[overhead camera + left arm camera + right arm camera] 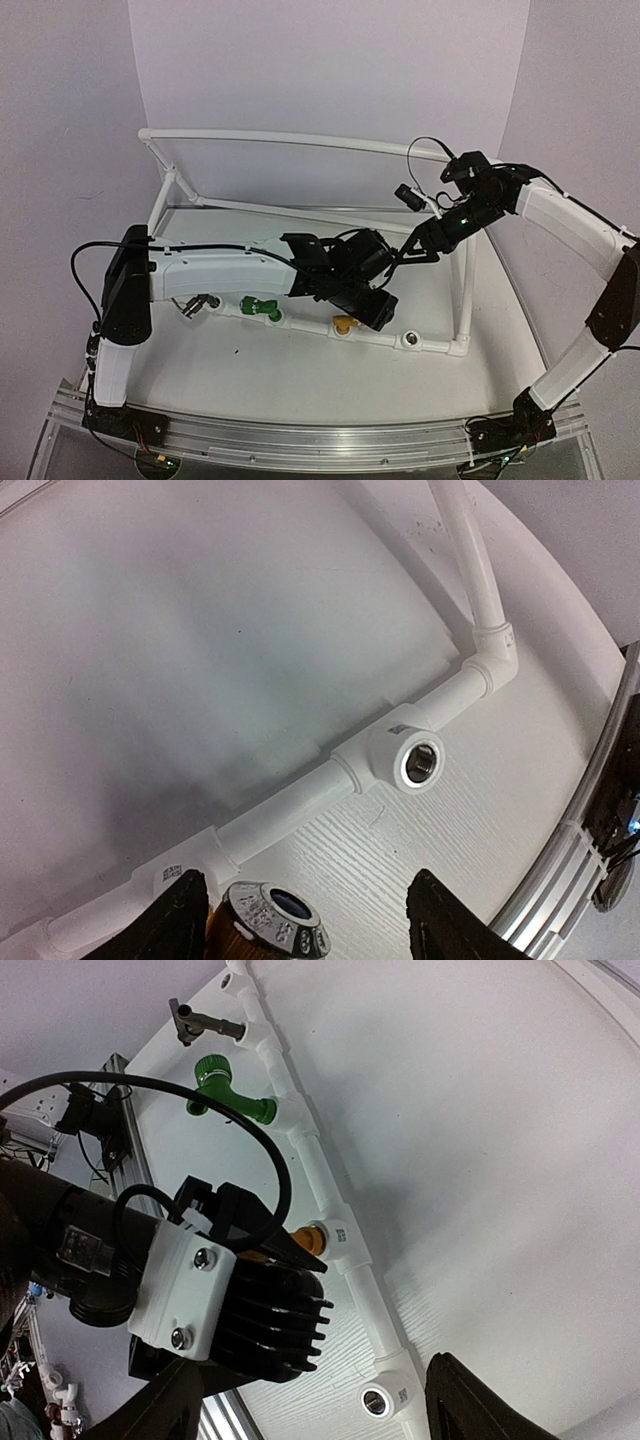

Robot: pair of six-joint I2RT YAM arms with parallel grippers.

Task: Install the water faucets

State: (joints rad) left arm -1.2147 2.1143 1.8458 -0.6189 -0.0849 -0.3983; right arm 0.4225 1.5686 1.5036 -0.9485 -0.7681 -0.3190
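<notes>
Left tool (pixel 308 885): released, jaws straddling the brass faucet (pixel 262 922) in the pipe frame (pixel 300 805), likely for re-gripping between turns.
Right tool (pixel 412 252): spread, empty, at its 1 o'clock.
Green faucet (pixel 260 308), grey faucet (pixel 200 303): socketed at its 9 o'clock.

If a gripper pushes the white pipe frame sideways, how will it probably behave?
The white pipe frame looks like thin hollow plastic, as the empty socket suggests, so it is probably light. I see no clamp holding it to the smooth table, so it may slide. Its long thin spans might flex a little.
</notes>
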